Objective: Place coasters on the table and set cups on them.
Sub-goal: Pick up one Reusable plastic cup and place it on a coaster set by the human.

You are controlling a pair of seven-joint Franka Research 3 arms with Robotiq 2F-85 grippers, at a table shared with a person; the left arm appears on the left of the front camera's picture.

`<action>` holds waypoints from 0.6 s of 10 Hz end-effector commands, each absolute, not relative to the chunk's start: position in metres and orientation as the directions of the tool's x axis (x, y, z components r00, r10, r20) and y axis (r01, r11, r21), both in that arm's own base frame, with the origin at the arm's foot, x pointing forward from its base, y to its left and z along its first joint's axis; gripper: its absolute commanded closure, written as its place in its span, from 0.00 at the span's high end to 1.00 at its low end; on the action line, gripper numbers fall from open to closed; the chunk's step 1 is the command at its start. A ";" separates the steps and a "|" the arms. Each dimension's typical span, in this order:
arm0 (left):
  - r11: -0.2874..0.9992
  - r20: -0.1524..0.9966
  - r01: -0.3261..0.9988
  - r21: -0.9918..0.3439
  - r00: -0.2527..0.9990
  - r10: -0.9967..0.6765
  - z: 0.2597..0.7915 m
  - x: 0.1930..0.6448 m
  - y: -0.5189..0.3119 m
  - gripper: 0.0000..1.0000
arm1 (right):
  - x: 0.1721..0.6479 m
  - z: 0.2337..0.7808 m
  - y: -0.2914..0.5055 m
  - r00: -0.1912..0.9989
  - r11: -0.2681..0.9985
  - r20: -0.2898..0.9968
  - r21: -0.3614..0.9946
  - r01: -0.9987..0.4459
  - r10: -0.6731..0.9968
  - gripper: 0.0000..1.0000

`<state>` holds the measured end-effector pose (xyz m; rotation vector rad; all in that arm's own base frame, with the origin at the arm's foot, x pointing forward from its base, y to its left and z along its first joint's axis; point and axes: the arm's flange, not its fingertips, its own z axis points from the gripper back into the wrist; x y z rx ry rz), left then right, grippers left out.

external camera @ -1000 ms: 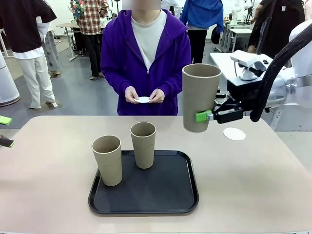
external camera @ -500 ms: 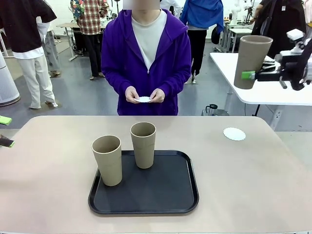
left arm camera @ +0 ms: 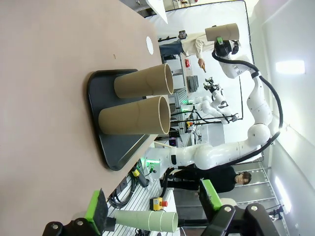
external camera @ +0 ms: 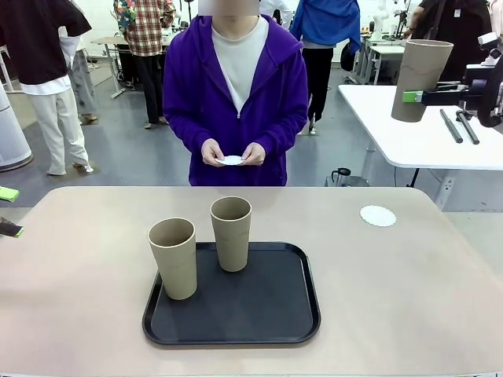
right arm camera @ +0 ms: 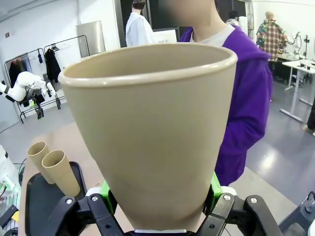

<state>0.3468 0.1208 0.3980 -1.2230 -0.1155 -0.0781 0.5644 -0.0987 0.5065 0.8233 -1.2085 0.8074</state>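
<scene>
The right end effector grasps one tall, matte tan tapered cup, upright and high beyond the beige rounded desk. The left end effector is released, empty.

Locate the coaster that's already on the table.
Front view: the coaster lies flat on the table, far right side, nothing on it, beyond and to the right of the black tray.

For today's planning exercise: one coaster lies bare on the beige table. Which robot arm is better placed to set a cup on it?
Probably the right. The right gripper grips a cup, raised on the same side as the coaster; the left gripper is open and empty at the left edge.
</scene>
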 end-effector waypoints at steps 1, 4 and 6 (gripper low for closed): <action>0.329 0.137 0.126 -0.936 0.991 0.010 0.399 0.346 0.121 1.00 | 0.568 0.507 -0.096 0.185 0.476 0.981 0.134 -0.869 0.061 0.82; 0.329 0.137 0.126 -0.936 0.991 0.010 0.399 0.346 0.121 1.00 | 0.565 0.506 -0.098 0.169 0.475 0.982 0.108 -0.873 0.088 0.82; 0.329 0.137 0.126 -0.936 0.991 0.010 0.399 0.346 0.121 1.00 | 0.565 0.506 -0.098 0.169 0.475 0.982 0.108 -0.873 0.088 0.82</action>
